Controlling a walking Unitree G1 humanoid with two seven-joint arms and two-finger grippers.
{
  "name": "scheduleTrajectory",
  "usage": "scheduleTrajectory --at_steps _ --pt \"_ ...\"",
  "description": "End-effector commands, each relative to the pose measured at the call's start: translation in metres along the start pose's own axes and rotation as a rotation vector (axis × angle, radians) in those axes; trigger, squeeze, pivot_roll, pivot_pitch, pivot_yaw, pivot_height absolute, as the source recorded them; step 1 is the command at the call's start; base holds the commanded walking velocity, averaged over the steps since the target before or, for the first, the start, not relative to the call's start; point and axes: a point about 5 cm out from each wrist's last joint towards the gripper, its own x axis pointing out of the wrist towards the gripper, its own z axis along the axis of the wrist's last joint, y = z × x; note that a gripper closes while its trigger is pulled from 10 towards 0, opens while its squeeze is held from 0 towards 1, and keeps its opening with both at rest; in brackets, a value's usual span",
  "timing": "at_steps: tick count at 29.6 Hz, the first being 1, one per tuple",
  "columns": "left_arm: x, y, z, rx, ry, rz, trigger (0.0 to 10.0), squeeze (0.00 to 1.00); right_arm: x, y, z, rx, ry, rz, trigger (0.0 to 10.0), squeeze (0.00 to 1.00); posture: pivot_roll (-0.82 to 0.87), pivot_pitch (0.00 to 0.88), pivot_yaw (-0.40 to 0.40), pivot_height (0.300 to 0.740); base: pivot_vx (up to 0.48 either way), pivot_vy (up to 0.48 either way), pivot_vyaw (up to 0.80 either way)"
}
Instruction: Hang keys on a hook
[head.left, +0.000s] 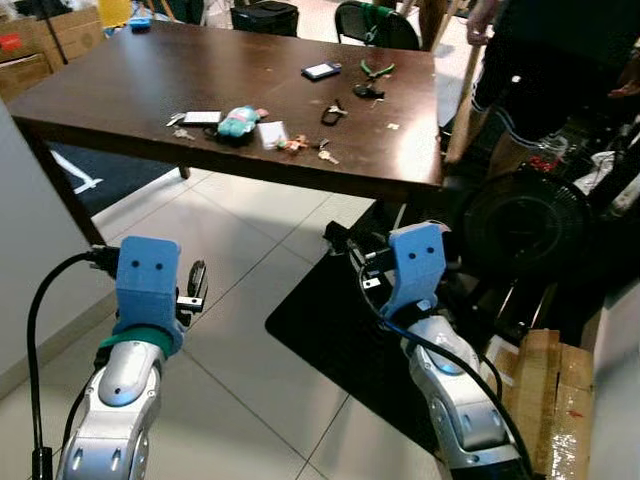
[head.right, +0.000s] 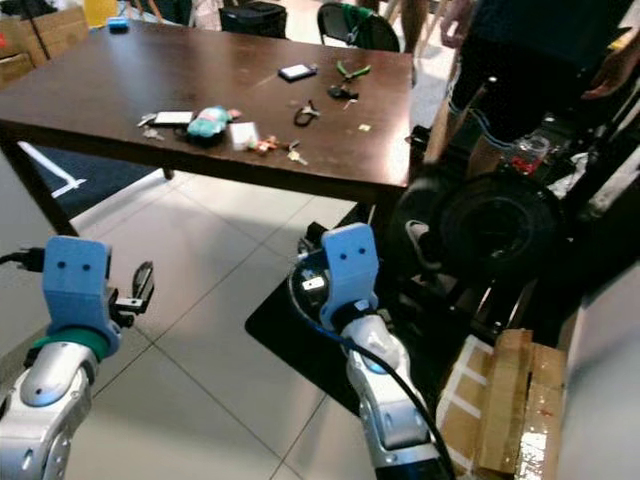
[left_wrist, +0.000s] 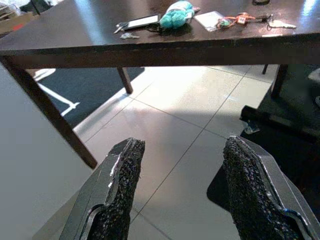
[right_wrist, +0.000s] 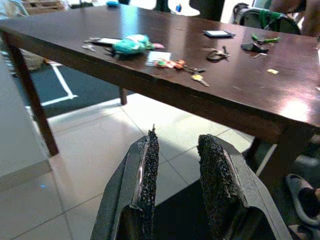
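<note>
Ahead of our fingers (left_wrist: 122, 195) stands the table (head.left: 120, 90). On it, keys (head.left: 298, 145) lie near its front edge, a phone (head.left: 321, 70) and pliers (head.left: 377, 69) farther back.

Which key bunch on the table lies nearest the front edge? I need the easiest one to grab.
The bunch with the orange tag and brass key, right of the teal plush keychain; the dark bunch lies farther back.

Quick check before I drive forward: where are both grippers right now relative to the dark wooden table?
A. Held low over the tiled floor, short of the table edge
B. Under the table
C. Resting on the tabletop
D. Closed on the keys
A. The left gripper and right gripper hang over the floor, short of the dark wooden table; the keys lie untouched on it.
</note>
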Motion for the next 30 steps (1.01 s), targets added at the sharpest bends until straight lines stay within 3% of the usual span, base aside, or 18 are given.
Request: scheduleTrajectory --at_steps 1,30 --pt "-0.0005 0.0027 -0.0042 0.007 0.014 0.015 10.0 0.0 0.0 0.0011 -0.0035 0.009 0.01 0.005 10.0 0.0 -0.04 0.055 0.044 0.74 0.45 0.0 0.0" --pt "0.0032 0.004 -0.0039 0.007 0.011 0.033 10.0 0.0 0.0014 -0.0019 -0.0066 0.009 0.018 -0.003 10.0 0.0 -0.04 0.053 0.044 0.74 0.432 0.0 0.0"
